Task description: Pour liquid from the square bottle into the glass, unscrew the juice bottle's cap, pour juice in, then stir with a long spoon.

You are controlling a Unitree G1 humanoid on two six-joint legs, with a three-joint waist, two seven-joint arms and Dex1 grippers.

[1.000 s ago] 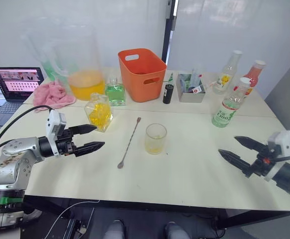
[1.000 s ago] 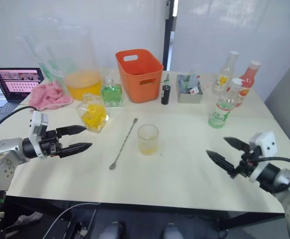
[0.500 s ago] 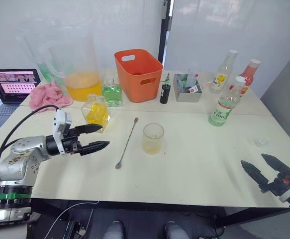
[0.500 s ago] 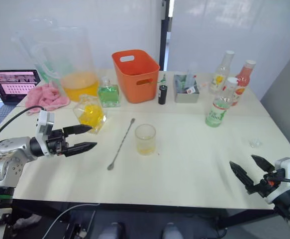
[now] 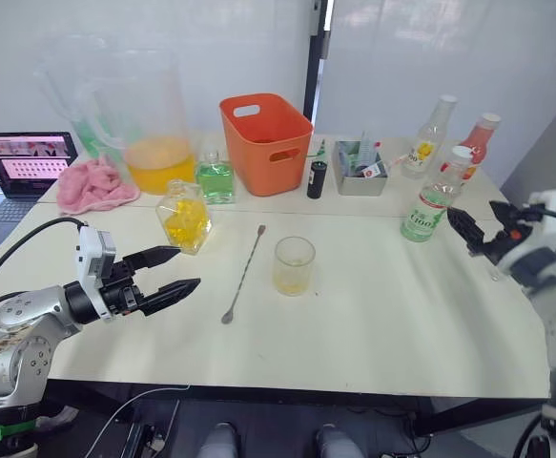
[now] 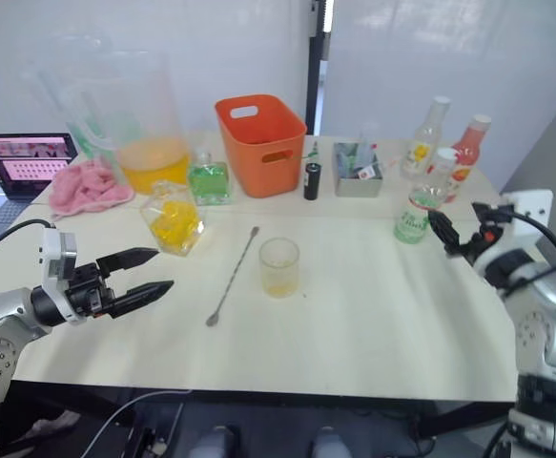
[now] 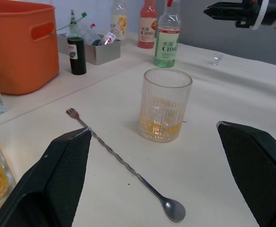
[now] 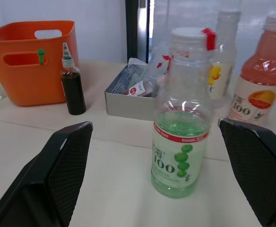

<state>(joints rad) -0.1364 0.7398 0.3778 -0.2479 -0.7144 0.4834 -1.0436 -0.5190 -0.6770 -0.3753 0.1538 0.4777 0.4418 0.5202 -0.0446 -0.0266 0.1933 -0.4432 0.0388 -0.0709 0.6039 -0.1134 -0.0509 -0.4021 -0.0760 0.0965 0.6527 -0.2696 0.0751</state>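
The square bottle (image 5: pixel 184 218) of yellow liquid stands left of centre on the table. A little in front of it and to its left, my left gripper (image 5: pixel 188 267) hovers open and holds nothing. The glass (image 5: pixel 294 265) at the table's middle has a little yellow liquid at its bottom. Between the two lies the long spoon (image 5: pixel 244 274), its bowl towards me. The juice bottle (image 5: pixel 433 207) with its green-and-white label stands at the right, the white cap (image 8: pixel 189 33) on it. My right gripper (image 5: pixel 461 229) is open just right of that bottle, pointing at it, apart from it.
Along the back stand a huge pitcher (image 5: pixel 158 124) of orange liquid, a green flat bottle (image 5: pixel 218 178), an orange basket (image 5: pixel 266 141), a small dark bottle (image 5: pixel 317 178), a metal tray (image 5: pixel 365 176), and yellow-labelled (image 5: pixel 428 140) and pink (image 5: pixel 478 138) bottles. Pink cloth (image 5: pixel 92 183) and laptop (image 5: pixel 25 160) at left.
My right gripper has risen from the table's near right edge and moved back to beside the juice bottle. My left gripper has drawn back a little to the left.
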